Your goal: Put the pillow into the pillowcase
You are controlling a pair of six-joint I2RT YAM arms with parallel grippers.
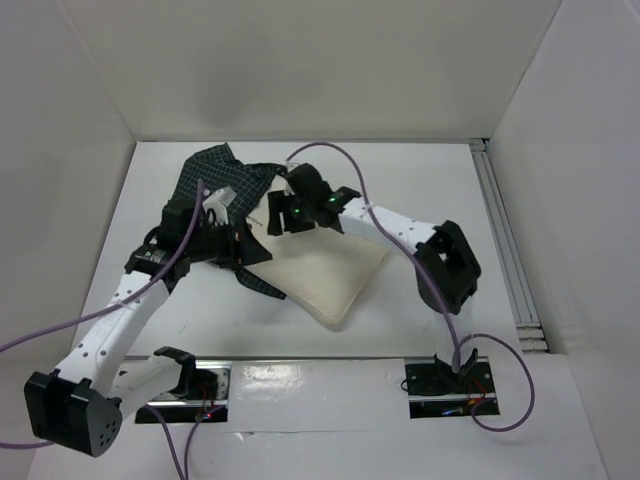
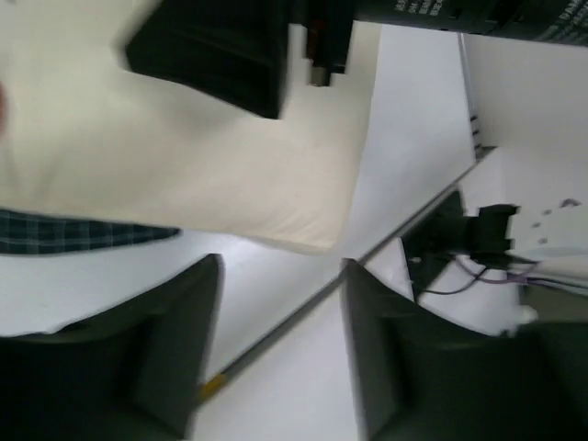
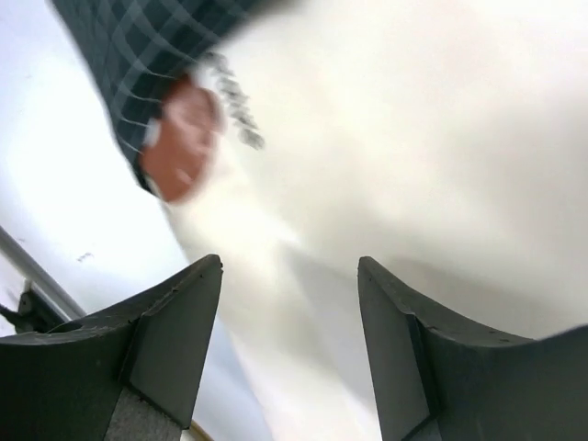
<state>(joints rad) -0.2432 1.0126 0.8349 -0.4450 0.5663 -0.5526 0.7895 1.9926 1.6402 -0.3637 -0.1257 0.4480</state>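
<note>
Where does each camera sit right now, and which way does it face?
Top external: above and behind the bases, looking down at table, pillow and pillowcase; both arms show.
Left wrist: raised above the pillow's edge, facing across the table; open left gripper shows.
Right wrist: close over the pillow, reddish mark ahead; open right gripper shows.
Shared: both wrist views catch pillow and pillowcase.

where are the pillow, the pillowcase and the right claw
pillow [image 1: 335,282]: top external view, middle of the bare cream part.
pillowcase [image 1: 218,166]: top external view, bunched checked fabric at the far end.
right claw [image 3: 289,271]: right wrist view, midway between its fingertips.
</note>
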